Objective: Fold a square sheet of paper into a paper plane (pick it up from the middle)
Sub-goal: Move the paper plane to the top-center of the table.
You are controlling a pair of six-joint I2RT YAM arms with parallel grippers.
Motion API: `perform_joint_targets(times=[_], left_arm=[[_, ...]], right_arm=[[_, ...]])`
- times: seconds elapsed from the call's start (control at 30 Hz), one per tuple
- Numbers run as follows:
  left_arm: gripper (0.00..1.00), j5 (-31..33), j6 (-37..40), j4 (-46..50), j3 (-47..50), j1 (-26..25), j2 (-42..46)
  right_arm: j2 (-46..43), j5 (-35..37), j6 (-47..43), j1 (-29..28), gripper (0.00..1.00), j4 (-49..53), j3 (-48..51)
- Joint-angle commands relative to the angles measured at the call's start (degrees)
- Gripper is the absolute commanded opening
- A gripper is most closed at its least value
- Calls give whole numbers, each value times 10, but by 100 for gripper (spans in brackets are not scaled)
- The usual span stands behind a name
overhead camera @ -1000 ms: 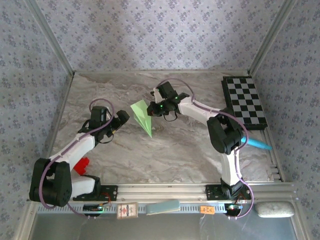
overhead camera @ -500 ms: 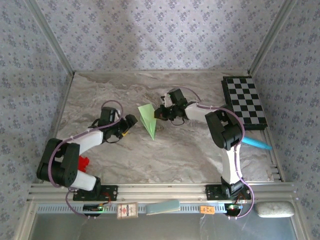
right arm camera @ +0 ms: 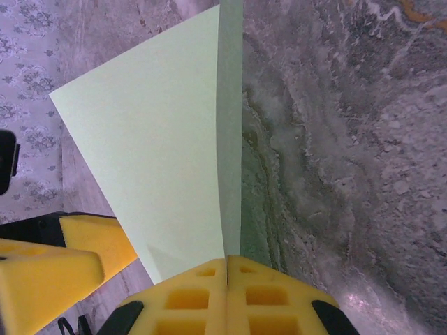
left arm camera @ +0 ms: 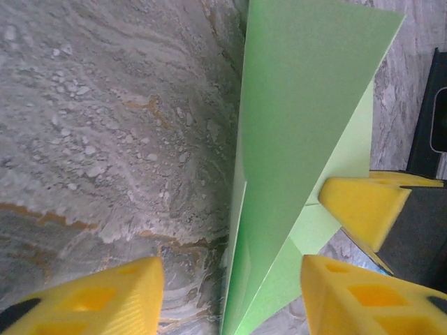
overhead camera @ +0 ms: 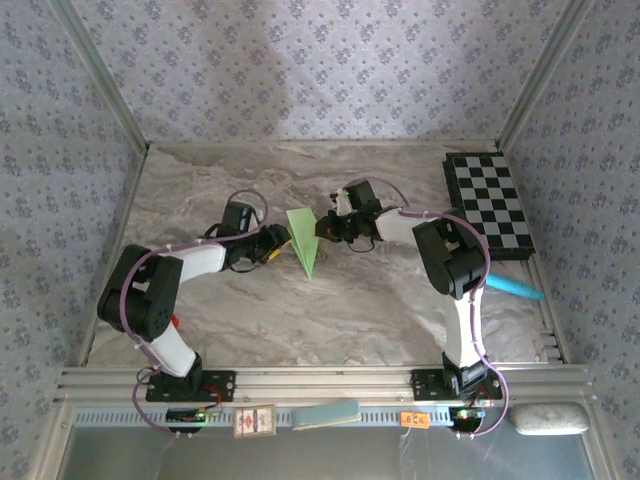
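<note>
Tabletop: you are working over a grey marbled tabletop (overhead camera: 340,300) with patterned walls on three sides.
Chessboard: a black-and-white chessboard (overhead camera: 490,205) lies flat at the far right edge, well apart from both of your grippers.
Arms: your right arm (overhead camera: 455,260) reaches in from the right and your left arm (overhead camera: 160,285) from the left. They meet near the middle of the tabletop.
Paper plane: the pale green paper plane (overhead camera: 303,238) is in the middle of the tabletop, between the two grippers. Its wide end points to the far side and its tip toward you. The left wrist view shows it standing on edge (left arm camera: 300,125), with the wings rising from the fold.
Right gripper: your right gripper (overhead camera: 322,228) is pinching the paper plane. In its own view the yellow pads are pressed together (right arm camera: 227,279) on the folded edge of the plane (right arm camera: 160,160).
Left gripper: your left gripper (overhead camera: 280,243) is spread (left arm camera: 230,293), with one yellow pad on each side of the plane. The left pad stands apart from the paper and the other is just beside it.
Blue object: a small light-blue stick (overhead camera: 515,288) lies near the chessboard's near corner.
</note>
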State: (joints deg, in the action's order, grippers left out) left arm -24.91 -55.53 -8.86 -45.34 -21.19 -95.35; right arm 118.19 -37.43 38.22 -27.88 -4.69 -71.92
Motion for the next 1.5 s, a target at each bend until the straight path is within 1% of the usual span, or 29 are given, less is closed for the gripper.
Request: perform_joint_targets(times=[0.0, 0.1, 0.23, 0.5, 0.73, 0.83, 0.93, 1.07, 1.13, 1.3, 1.47], left_arm=[[46, -13, 4, -7, -24, -6, -19], [40, -10, 6, -8, -31, -5, -32], [38, -15, 13, -7, -41, -5, -48], [27, -34, 14, -20, -60, -6, -81], [22, -47, 16, -25, -81, -7, -102], [17, -50, 16, -23, -87, -7, -110], [8, -52, 16, -25, -87, -7, -114], [0, -51, 16, -26, -87, -7, -113], [0, -51, 16, -26, -88, -7, -109], [0, -41, 23, -11, -88, -7, -89], [0, -20, 28, 9, -78, -6, -58]], right_arm=[[11, -17, 8, 4, 5, -5, 10], [12, -20, 9, 6, 5, -6, 11], [13, -23, 8, 8, 5, -8, 13], [16, -29, 11, 9, 5, -9, 13], [17, -34, 8, 9, 6, -4, 10], [17, -34, 5, 10, 8, 2, 9], [16, -35, 1, 11, 10, 7, 8], [14, -37, -2, 13, 13, 13, 6], [12, -36, -3, 14, 13, 16, 7], [4, -30, -10, 16, 5, 29, 7], [-12, -26, -10, 19, 2, 28, 15]])
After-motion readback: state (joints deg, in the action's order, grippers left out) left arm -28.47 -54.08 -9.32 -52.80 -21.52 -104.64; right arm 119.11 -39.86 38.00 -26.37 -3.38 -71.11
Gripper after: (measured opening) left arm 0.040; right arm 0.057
